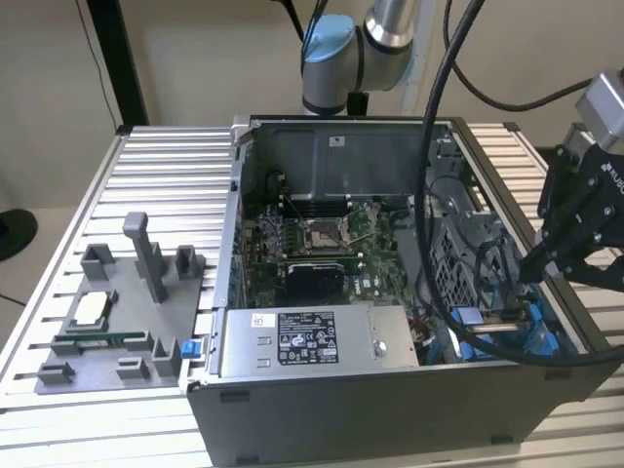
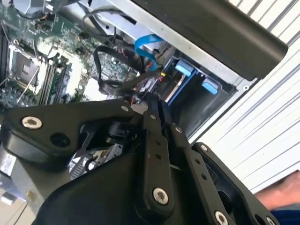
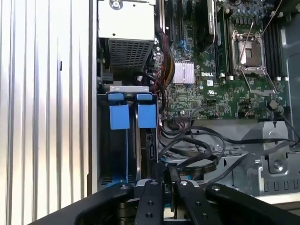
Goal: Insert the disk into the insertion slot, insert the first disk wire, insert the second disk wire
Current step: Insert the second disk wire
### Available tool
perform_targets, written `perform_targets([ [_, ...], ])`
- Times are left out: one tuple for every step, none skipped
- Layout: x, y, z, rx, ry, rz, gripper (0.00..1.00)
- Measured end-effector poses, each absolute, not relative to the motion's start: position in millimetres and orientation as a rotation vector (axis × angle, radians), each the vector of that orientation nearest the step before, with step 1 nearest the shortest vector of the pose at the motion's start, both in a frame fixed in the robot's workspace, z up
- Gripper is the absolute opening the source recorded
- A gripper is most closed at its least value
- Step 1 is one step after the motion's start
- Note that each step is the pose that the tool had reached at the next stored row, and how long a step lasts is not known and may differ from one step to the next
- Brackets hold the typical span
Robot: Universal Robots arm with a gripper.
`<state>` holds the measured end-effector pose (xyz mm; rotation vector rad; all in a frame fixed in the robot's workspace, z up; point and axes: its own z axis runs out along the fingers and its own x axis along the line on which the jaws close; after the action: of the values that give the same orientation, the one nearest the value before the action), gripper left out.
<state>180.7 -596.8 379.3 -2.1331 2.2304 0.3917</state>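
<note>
With the disk (image 3: 140,140) seated edge-up in the slot (image 3: 101,140), the closed gripper (image 3: 169,180) works the wires.
Its shut fingertips pinch a black wire (image 3: 187,161) just beside the disk's connector edge.

Power-supply label (image 1: 306,337) — symbols and fine print, not legible. Motherboard (image 3: 206,89) — white silk-screened lettering beside the heatsink (image 3: 183,73). Case rear-wall sticker (image 1: 336,139), far side — unreadable.

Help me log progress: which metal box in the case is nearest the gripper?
The insertion slot, the blue-tabbed bay at the exterior view's right; the gripper hangs just over it. The labelled power-supply box sits farther left.
</note>
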Motion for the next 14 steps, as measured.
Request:
perform_targets([
  [178, -597, 381, -2.132, 2.229, 0.39, 0.0],
  [174, -597, 382, -2.132, 2.228, 0.388, 0.0],
  [170, -597, 382, -2.131, 2.226, 0.384, 0.0],
  [165, -597, 382, -2.13, 2.224, 0.38, 0.0],
  [161, -597, 382, -2.128, 2.222, 0.374, 0.0],
  [156, -597, 382, -2.127, 2.219, 0.368, 0.0],
  [153, -597, 382, -2.125, 2.216, 0.361, 0.0],
  [150, -597, 382, -2.122, 2.21, 0.348, 0.0],
  [148, -597, 382, -2.118, 2.203, 0.33, 0.0],
  [147, -597, 382, -2.114, 2.195, 0.309, 0.0],
  [145, -597, 382, -2.109, 2.187, 0.288, 0.0],
  [144, -597, 381, -2.105, 2.178, 0.268, 0.0],
  [142, -597, 381, -2.1, 2.17, 0.248, 0.0],
  [139, -597, 381, -2.096, 2.163, 0.231, 0.0],
])
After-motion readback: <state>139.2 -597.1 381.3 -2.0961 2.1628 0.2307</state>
